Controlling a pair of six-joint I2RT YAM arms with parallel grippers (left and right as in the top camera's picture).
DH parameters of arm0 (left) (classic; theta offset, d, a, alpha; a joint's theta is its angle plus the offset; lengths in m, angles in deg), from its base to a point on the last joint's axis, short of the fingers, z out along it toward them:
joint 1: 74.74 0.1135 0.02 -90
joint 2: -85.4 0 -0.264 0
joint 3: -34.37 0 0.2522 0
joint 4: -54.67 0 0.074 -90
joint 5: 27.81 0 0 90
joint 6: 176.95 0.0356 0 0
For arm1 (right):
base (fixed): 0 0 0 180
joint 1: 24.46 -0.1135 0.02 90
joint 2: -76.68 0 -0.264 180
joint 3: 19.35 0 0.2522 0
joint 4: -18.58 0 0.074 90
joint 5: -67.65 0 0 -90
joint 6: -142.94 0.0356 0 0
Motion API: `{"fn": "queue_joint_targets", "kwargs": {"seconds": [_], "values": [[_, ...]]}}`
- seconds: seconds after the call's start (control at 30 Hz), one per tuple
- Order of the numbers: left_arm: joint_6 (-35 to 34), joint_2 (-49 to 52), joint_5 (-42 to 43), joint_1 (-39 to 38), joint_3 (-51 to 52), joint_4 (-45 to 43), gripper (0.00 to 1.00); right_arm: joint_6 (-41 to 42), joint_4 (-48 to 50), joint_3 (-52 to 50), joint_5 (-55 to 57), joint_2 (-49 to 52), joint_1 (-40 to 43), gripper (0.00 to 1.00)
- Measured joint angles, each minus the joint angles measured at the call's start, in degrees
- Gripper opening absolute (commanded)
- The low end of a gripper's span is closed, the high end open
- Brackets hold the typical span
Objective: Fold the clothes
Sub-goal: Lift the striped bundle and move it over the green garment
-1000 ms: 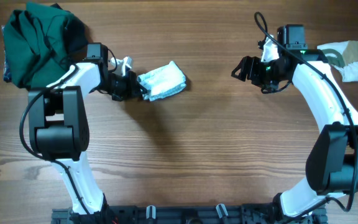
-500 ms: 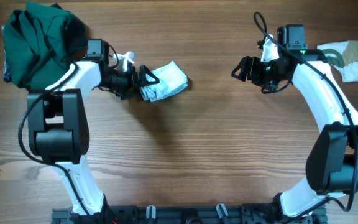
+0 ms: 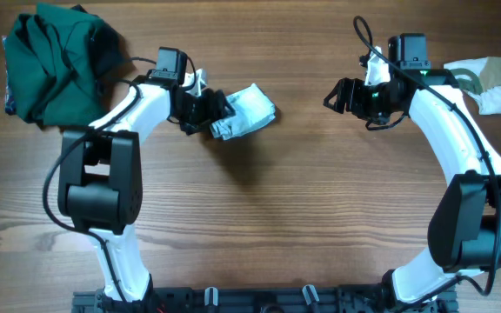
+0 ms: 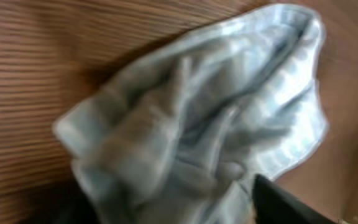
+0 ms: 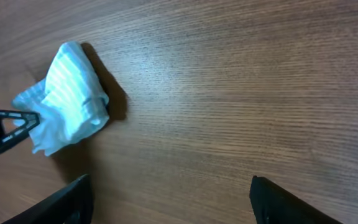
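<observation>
From overhead, a small pale blue-and-white finely striped garment is seen bunched left of centre on the brown wood-grain worktop. Its left edge is at the left gripper, which is still closing. A bigger dark green garment is heaped in soft folds at the far left corner, and a small white-and-olive piece is crumpled at the far right; neither is shown by the wrist cameras. In the left wrist view only blurred, rumpled striped cloth, brown wood and one dark finger are made out. In the right wrist view the striped garment's ribbed, puffed shape and its shadow are shown. The right gripper is released, fingers spread wide over bare wood, well apart from it.
</observation>
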Motion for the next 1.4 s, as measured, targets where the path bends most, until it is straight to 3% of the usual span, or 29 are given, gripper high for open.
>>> {"fn": "queue_joint_targets", "kwargs": {"seconds": [0.1, 0.17, 0.87, 1.17, 1.4], "values": [[-0.7, 0.6, -1.0, 0.0, 0.1, -0.1, 0.32, 0.0, 0.0, 0.0, 0.0, 0.0, 0.0, 0.81], [-0.9, 1.2, -1.0, 0.2, 0.1, -0.5, 0.05, 0.0, 0.0, 0.0, 0.0, 0.0, 0.0, 0.81], [2.6, 1.3, 1.5, 0.7, 0.0, -1.6, 0.04, 0.0, -0.1, 0.0, 0.0, 0.0, 0.0, 0.8], [2.8, -6.8, 0.4, 6.1, -1.0, -2.3, 0.04, 0.0, -0.1, 0.0, 0.0, 0.0, 0.0, 0.8], [4.2, -7.8, 0.2, 9.9, -1.3, -7.4, 0.04, 0.0, -0.1, 0.0, 0.1, 0.0, 0.0, 0.81]]}}
